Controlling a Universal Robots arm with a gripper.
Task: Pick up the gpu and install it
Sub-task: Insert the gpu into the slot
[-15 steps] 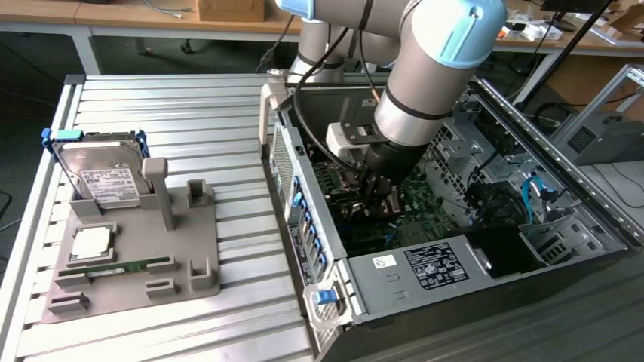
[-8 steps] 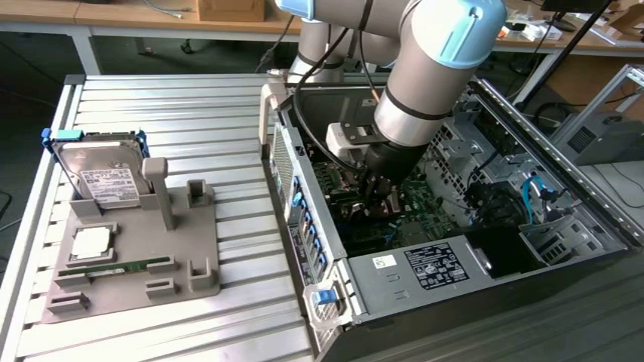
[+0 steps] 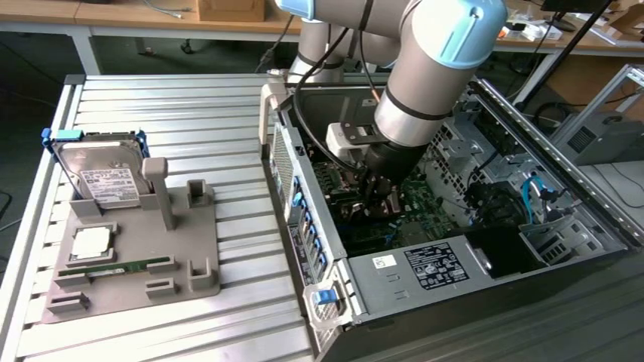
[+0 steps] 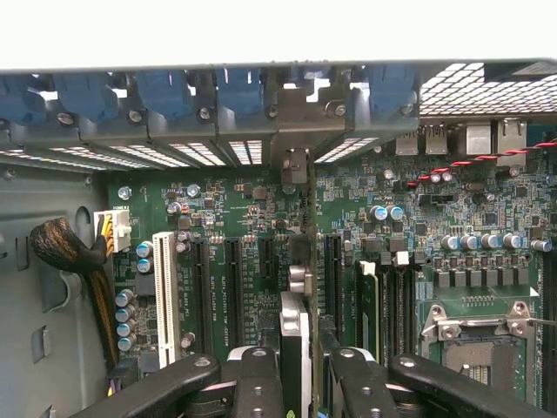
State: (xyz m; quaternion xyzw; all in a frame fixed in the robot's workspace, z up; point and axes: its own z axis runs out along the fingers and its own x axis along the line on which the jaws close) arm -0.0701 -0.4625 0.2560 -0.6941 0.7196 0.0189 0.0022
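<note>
The pincer [image 4: 302, 370] pinches the gpu [image 4: 295, 326] inside the computer case [image 3: 443, 271]. The card stands on edge over the motherboard [image 4: 252, 218], and its long axis points toward the rear wall [image 4: 174, 131] of the case.

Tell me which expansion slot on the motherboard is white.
The long slot nearest the dark cable bundle; the other slots beside it are black.

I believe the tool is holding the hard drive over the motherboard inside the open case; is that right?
Not quite: the tool holds the gpu, a thin card seen edge-on over the motherboard in the wrist view. The hard drive stands in the grey holder outside the case, as the exterior view shows.
</note>
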